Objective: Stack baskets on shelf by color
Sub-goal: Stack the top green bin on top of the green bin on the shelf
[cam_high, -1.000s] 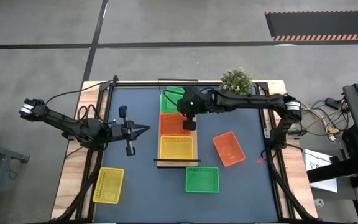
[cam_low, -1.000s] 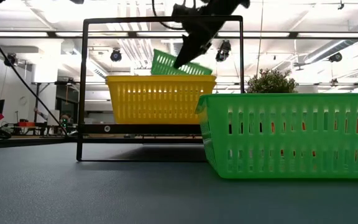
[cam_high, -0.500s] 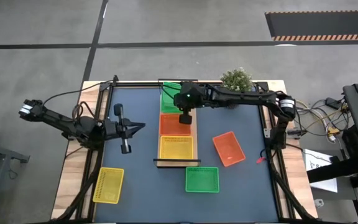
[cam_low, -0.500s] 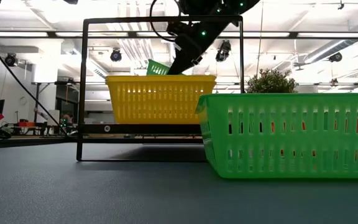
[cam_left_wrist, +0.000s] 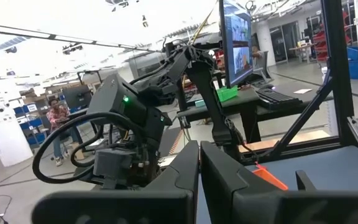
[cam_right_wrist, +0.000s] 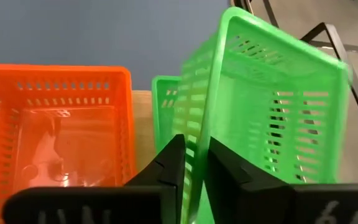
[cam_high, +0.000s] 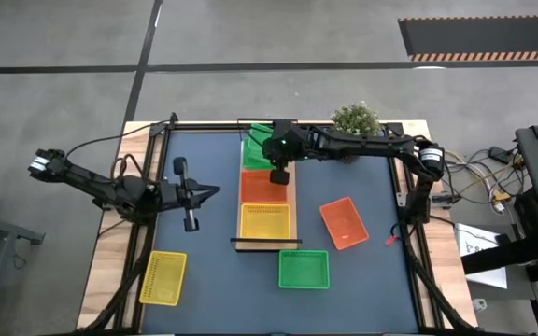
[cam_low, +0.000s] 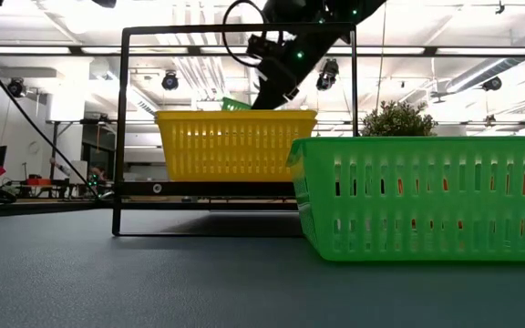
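Right pincer (cam_high: 277,175): over the far half of the shelf, fingers (cam_right_wrist: 166,163) pinched on the rim of a tilted green basket (cam_right_wrist: 272,118).
Held green basket: tipped at an angle above a second green basket (cam_right_wrist: 163,106) that sits on the far end of the shelf; in the low view only a green edge (cam_low: 236,105) shows above the yellow one.
Left pincer (cam_high: 191,194): idle above the desk's left side, well apart from the shelf; fingers (cam_left_wrist: 188,168) drawn together, nothing between them.
Shelf (cam_high: 293,191): light-wood board down the middle of the desk, black wire frame (cam_low: 122,128) at its ends.
On shelf, far to near: green basket, orange basket (cam_high: 261,187), yellow basket (cam_high: 264,222).
Loose on desk (cam_high: 213,271): green basket (cam_high: 304,269) just beyond the shelf's near end; orange basket (cam_high: 344,223) to the right, turned askew; yellow basket (cam_high: 162,277) at the near left corner.
Potted plant (cam_high: 355,119): far edge of the desk, right of the shelf.
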Robot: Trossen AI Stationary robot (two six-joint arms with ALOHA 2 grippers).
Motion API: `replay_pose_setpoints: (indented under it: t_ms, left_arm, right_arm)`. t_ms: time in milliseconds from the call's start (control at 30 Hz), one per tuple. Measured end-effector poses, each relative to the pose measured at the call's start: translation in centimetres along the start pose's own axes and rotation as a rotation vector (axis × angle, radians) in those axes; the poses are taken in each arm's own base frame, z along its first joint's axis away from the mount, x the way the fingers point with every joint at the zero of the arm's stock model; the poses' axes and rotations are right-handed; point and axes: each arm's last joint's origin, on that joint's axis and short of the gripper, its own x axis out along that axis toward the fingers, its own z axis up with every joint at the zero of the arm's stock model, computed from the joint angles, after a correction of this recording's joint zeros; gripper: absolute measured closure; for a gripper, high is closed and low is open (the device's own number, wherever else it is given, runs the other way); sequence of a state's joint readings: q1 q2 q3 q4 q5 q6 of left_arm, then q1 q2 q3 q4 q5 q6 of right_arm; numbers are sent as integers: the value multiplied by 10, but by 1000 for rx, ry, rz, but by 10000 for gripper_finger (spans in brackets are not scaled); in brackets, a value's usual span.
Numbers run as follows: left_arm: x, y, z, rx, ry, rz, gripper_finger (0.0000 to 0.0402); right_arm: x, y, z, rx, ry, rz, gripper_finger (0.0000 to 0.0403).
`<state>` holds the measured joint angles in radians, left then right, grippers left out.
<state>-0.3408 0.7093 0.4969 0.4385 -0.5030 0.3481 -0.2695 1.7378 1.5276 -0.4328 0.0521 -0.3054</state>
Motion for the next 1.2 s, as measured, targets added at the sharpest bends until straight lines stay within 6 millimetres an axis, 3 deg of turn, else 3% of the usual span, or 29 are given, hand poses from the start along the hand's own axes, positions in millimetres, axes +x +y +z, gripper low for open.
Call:
replay_pose_setpoints:
  t_ms: [467, 700, 833, 1000, 1200]
  left_arm:
    - [1, 0, 0, -2, -2, 0, 402]
    - [4, -4, -3, 9, 16, -6, 402]
    - [5, -4, -3, 4, 8, -4, 402]
    - [7, -5, -3, 1, 3, -2, 402]
    - [7, -5, -3, -2, -1, -1, 402]
  right_arm:
    - [-2, -2, 3, 20, -16, -3, 304]
    - [-7, -5, 14, 19, -113, -36, 346]
    - [5, -4, 11, 19, -116, -37, 388]
    - [26, 0, 2, 26, -68, -21, 394]
    - [19, 3, 6, 15, -66, -14, 394]
